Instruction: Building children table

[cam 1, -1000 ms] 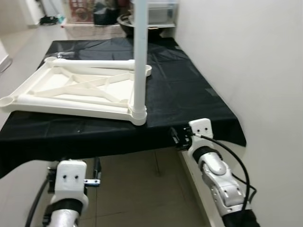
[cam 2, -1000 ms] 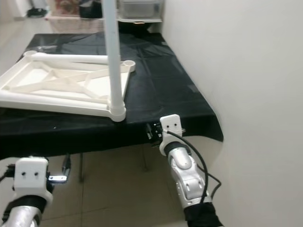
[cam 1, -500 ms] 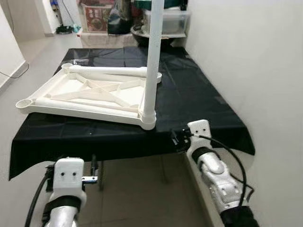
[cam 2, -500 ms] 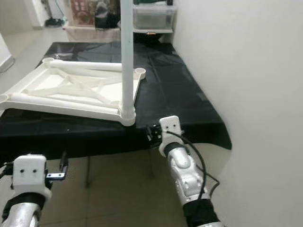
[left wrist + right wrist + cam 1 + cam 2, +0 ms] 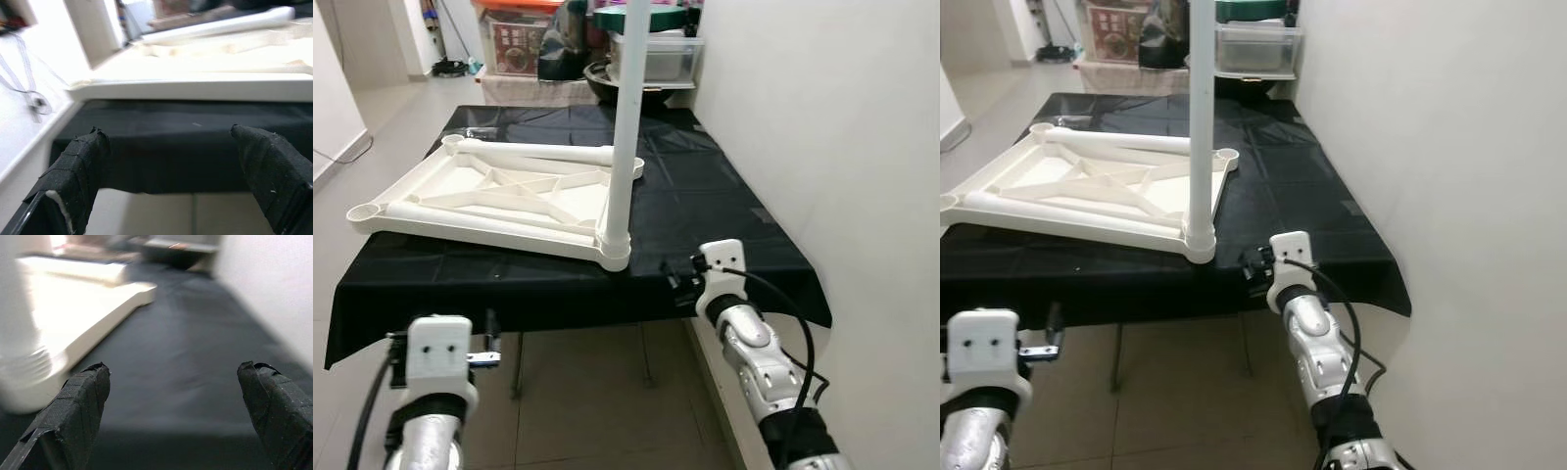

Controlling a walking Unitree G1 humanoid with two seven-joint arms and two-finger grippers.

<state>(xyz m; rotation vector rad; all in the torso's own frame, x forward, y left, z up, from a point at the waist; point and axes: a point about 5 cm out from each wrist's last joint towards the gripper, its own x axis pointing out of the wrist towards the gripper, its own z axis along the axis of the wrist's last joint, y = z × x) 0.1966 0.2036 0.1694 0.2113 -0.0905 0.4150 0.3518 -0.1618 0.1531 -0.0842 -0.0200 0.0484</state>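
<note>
A desk draped in a black cloth fills the middle of the left eye view. On it, left of centre, lies the white plastic tabletop of the children's table, upside down with its ribbed underside showing. One white leg stands upright in the corner socket nearest the lower middle of the frame and runs out past the top edge; another leg lies flat along the far edge of the tabletop. The remaining corner sockets at the left are open cups.

The right gripper is at the desk's front edge, lower right of centre, just beside the socket that holds the upright leg; its fingers are spread wide apart with nothing between them. The left gripper is at lower left, just in front of the desk's front edge, fingers likewise parted and empty, facing the cloth's hanging hem.

At the top of the frame, behind the desk, sit storage bins and a box whose printing is too small to read.
</note>
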